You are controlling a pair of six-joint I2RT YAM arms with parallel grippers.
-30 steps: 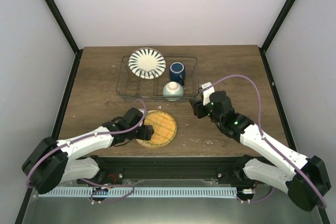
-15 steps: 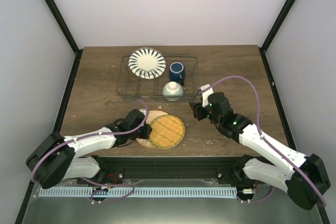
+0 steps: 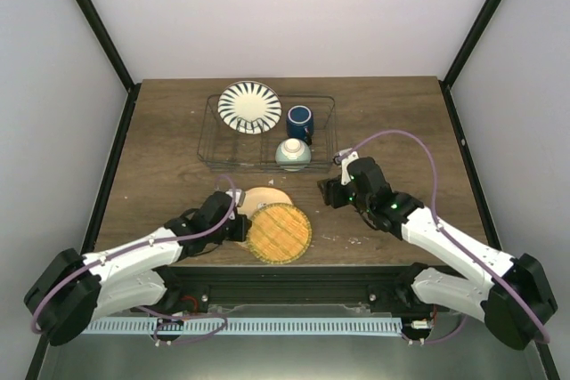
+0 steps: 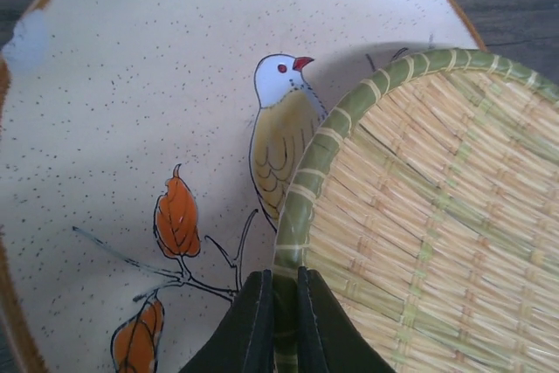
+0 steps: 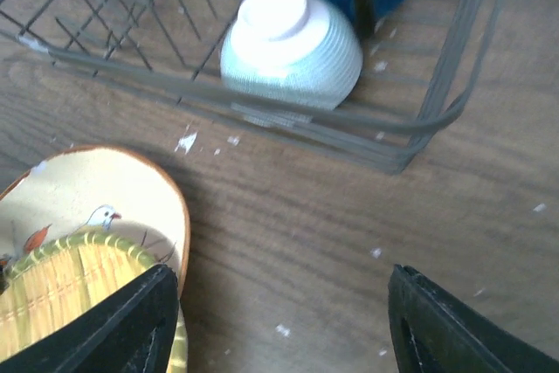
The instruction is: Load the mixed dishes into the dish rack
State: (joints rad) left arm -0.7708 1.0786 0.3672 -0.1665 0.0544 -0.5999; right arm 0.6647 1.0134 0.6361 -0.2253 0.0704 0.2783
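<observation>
Left wrist view: left gripper (image 4: 281, 284) pinches the green rim of the woven yellow-orange plate (image 4: 437, 216), which overlaps the cream bird plate (image 4: 131, 128) near the table (image 3: 401, 113) front. It looks light and stiff, so a rim hold suits. Right gripper (image 5: 284, 307) hangs wide open, empty.

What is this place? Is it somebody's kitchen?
Probably not. It looks like a robot test booth: plain white walls between black frame posts, and one wooden table with a dish rack, plus a left arm and right arm mounted at its near edge.
</observation>
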